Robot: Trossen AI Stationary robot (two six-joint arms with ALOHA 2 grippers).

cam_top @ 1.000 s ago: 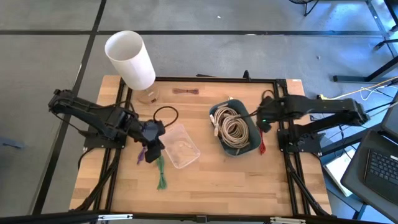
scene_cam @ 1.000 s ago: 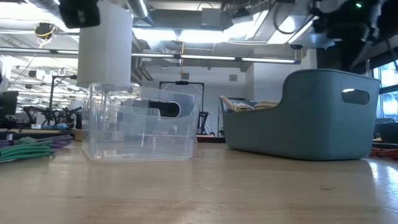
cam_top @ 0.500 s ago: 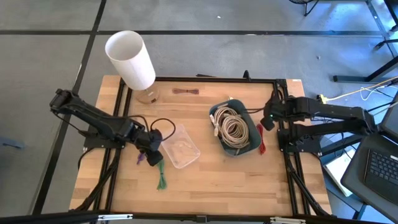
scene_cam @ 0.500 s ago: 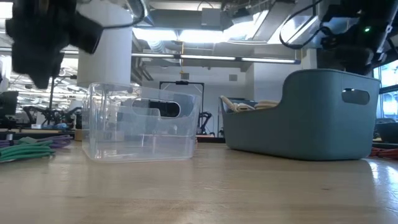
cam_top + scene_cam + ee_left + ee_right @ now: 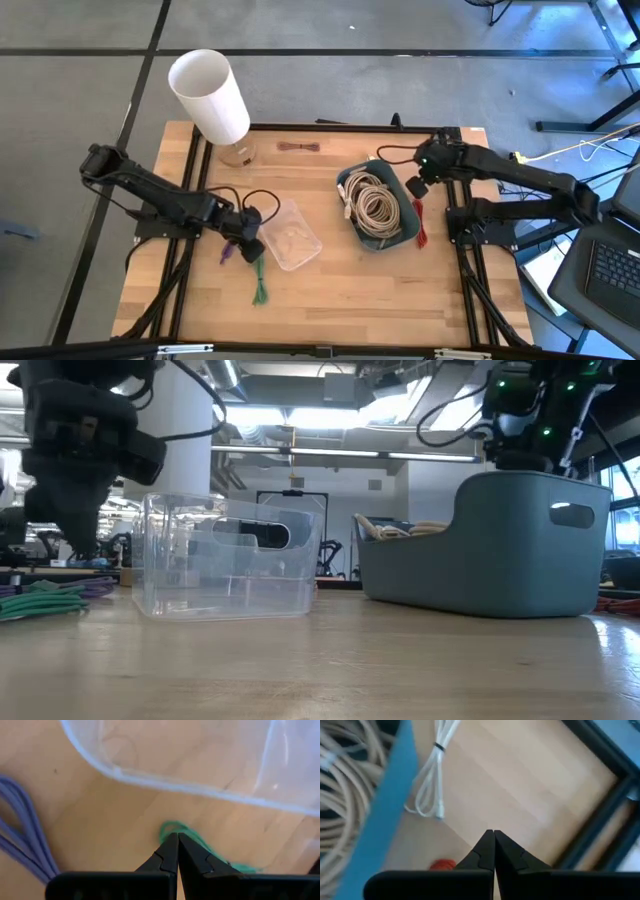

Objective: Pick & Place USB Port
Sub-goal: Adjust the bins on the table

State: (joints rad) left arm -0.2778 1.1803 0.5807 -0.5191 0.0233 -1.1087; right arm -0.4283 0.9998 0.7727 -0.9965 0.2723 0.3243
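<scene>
Several bundled cables lie on the table; I cannot make out a USB port as such. A green cable [image 5: 259, 282] and a purple cable [image 5: 228, 253] lie left of the clear plastic container [image 5: 291, 236]. My left gripper [image 5: 246, 250] is shut and points down at the green cable's looped end [image 5: 171, 826], beside the container's rim [image 5: 200, 786]. My right gripper [image 5: 413, 187] is shut with nothing between its fingers. It hangs above bare wood right of the blue-grey bin [image 5: 376, 208] of beige cables. A white cable [image 5: 427, 787] and a red cable [image 5: 420, 226] lie near it. My left gripper [image 5: 176, 836] has its shut fingertips a little above the green cable's looped end, coming from above and slanting down. They do not touch the cable. The cable lies flat on the table.
A tall white cylinder [image 5: 209, 94] stands at the far left of the table. A small brown cable [image 5: 298, 147] lies near the far edge. Black frame rails [image 5: 462, 250] run along the table's sides. Bare wood stretches along the near edge [image 5: 340, 300].
My left gripper has come down toward the table and a little toward the near edge, rolling at the wrist, and now stands low over the green cable. My right gripper has sunk and swung a little toward the bin's right wall.
</scene>
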